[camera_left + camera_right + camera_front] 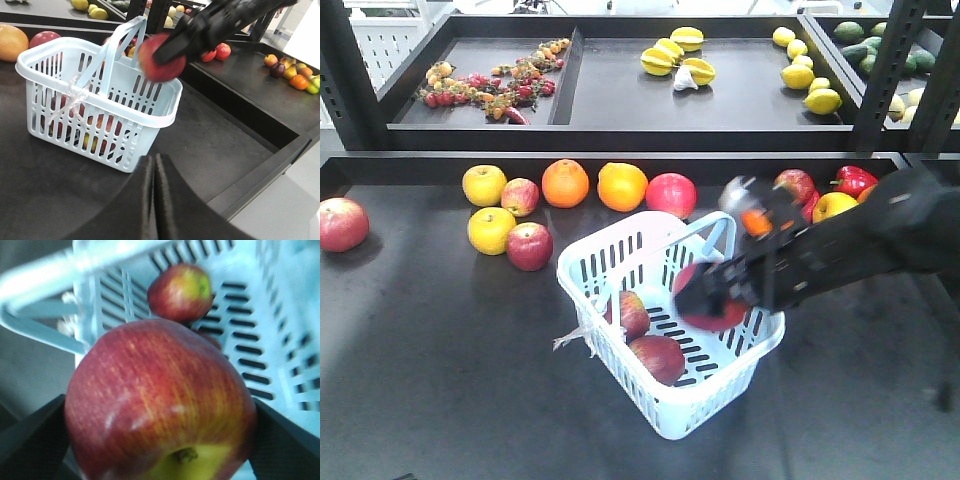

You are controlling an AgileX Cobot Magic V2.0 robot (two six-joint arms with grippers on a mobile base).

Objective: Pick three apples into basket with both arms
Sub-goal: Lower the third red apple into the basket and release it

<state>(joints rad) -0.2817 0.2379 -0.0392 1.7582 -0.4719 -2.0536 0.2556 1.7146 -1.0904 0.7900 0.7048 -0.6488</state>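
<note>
apple (712, 312) in right claw (720, 290) over basket (610, 250)

Black table (440, 380), aqua basket (620, 262), loose apples (529, 245), perhaps oranges (565, 183)

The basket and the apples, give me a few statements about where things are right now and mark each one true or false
1. The right gripper holds an apple over the basket. True.
2. The basket is empty. False: two apples already lie in it.
3. The left gripper is shut and holds nothing. True.
4. The basket lies tipped on its side. False: it stands upright on the dark table.
5. The held apple is all yellow. False: it is mostly red.
</note>
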